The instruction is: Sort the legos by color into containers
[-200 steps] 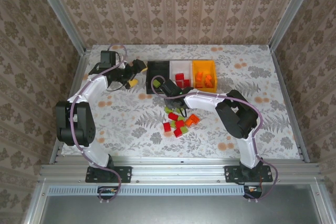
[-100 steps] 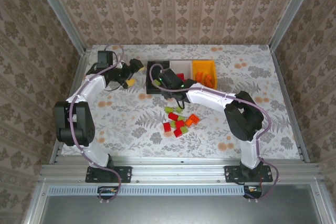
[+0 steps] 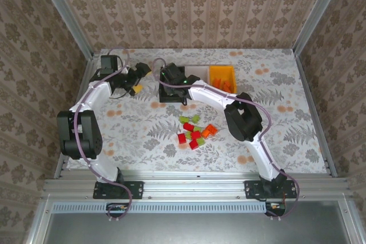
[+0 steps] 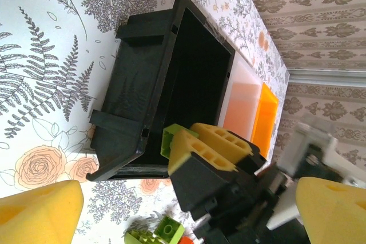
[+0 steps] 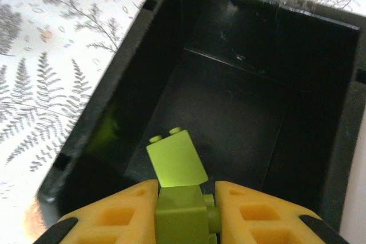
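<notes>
The sort is partway done. The right claw [image 5: 184,194], closed on a yellow-green plastic lego block [image 5: 176,161], holds it over the black plastic bin [image 5: 240,112]. The left claw [image 3: 142,78] hangs wide open and empty beside that bin. The orange-yellow plastic bin [image 3: 221,68] holds some orange blocks. Roughly ten loose blocks [image 3: 194,131] lie on the counter [image 3: 143,135]: about four red, four green, two orange. There are three bins, with the white plastic bin [image 3: 197,71] in the middle.

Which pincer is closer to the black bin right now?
Right. The right pincer hangs over the black bin, gripping a lime lego; the left pincer hovers open off to the bin's left.
</notes>
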`<act>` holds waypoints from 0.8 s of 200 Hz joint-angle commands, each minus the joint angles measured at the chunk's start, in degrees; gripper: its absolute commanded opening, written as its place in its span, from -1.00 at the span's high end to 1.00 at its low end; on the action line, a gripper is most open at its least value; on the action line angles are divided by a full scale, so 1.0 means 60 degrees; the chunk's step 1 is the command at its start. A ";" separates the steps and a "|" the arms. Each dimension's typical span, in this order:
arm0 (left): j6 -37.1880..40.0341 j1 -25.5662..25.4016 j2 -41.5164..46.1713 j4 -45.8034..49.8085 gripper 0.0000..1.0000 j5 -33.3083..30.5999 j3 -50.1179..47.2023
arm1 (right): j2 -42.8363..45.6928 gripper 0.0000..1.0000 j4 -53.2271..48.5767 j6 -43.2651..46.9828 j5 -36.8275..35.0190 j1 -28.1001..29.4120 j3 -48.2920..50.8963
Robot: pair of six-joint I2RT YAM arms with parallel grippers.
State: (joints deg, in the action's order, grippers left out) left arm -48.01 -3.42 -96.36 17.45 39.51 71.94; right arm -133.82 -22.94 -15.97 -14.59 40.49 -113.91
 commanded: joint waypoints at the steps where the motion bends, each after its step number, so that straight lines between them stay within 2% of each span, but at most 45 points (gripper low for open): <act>1: -0.0136 0.0014 0.0166 -0.0148 -0.94 0.0220 -0.0154 | -0.0259 0.40 -0.0728 0.0266 0.0148 -0.0030 -0.0824; 25: -0.0143 0.0013 0.0166 -0.0168 -0.94 0.0242 -0.0153 | -0.0123 0.15 -0.0905 0.0388 0.0060 0.0047 -0.0887; 53: -0.0143 -0.0057 0.0195 -0.0177 -0.95 0.0242 -0.0161 | 0.0572 0.01 -0.0815 0.0454 0.0063 0.0135 -0.0522; 77: -0.0129 -0.0218 0.0195 -0.0164 -0.95 0.0242 -0.0168 | 0.1506 0.00 -0.0753 0.0398 -0.0040 0.0208 0.0167; 101: -0.0128 -0.0635 0.0222 -0.0156 -0.95 0.0214 -0.0205 | 0.3223 0.08 -0.0271 0.0280 0.0140 0.0337 0.2390; 131: -0.0136 -0.1749 0.0068 -0.0165 -0.95 0.0212 -0.0231 | 0.5309 0.15 -0.0161 -0.0267 0.0412 0.0699 0.5604; 150: -0.0187 -0.2350 -0.0053 -0.0199 -0.95 0.0238 -0.0266 | 0.6348 0.13 -0.0230 -0.0427 0.0375 0.1090 0.7331; 160: -0.0187 -0.2523 -0.0094 -0.0218 -0.95 0.0242 -0.0264 | 0.6637 0.04 -0.0436 -0.0444 0.0419 0.1236 0.7866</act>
State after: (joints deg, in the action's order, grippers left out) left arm -48.25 -15.97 -96.38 16.84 39.94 70.98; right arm -97.10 -22.98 -16.78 -13.08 45.69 -74.46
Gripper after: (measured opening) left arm 0.972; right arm 0.448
